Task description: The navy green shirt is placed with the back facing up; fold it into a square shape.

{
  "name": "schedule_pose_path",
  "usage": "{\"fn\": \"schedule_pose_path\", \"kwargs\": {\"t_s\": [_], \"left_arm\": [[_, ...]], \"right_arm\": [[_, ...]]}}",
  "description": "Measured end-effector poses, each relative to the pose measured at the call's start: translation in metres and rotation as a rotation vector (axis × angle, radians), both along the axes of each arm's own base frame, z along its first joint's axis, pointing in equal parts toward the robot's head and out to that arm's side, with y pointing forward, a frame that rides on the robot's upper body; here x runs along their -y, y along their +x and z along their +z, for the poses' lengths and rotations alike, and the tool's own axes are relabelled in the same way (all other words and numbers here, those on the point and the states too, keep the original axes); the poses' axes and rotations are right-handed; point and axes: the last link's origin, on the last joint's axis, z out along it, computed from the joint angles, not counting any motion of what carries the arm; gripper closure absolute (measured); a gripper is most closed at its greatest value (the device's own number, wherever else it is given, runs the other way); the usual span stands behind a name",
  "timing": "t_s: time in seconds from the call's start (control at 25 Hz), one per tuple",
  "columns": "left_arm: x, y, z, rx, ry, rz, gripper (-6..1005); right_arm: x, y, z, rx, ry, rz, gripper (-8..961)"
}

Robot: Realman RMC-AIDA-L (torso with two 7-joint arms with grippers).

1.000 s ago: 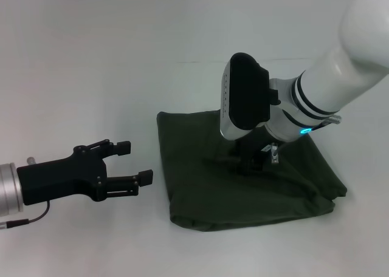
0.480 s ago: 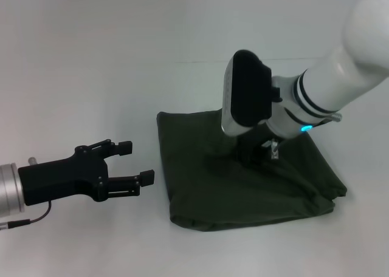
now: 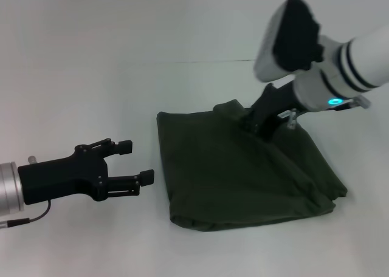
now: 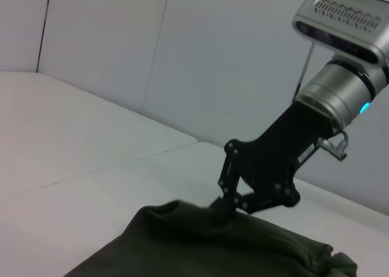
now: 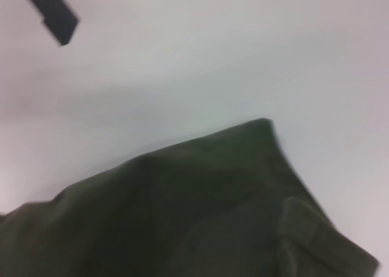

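The navy green shirt lies folded into a rough square on the white table, right of centre. My right gripper is at the shirt's far edge, shut on a pinch of fabric that rises in a small peak there. The left wrist view shows the same black fingers nipping the raised cloth. The right wrist view shows a black gripper finger and the shirt, with one corner against the table. My left gripper hovers open to the left of the shirt, a short gap from its edge, holding nothing.
The white table surrounds the shirt on all sides. A thin seam line crosses the table behind it. The bulky right forearm hangs above the shirt's far right corner.
My right gripper has risen from the shirt's middle and moved back and to the right. It now pulls the far edge of the fabric up into a peak. The left arm has not moved.
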Motion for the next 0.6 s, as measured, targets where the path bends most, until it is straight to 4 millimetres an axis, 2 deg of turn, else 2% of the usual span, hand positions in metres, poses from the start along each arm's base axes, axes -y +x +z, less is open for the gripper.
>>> {"fn": "schedule_pose_path", "kwargs": {"t_s": [0.44, 0.6], "left_arm": [[-0.002, 0.0, 0.001, -0.012, 0.002, -0.004, 49], [-0.002, 0.001, 0.001, -0.013, -0.004, -0.008, 49]], "right_arm": [[-0.01, 0.032, 0.03, -0.113, 0.172, -0.175, 939], [-0.015, 0.043, 0.032, -0.094, 0.226, -0.229, 936]]}}
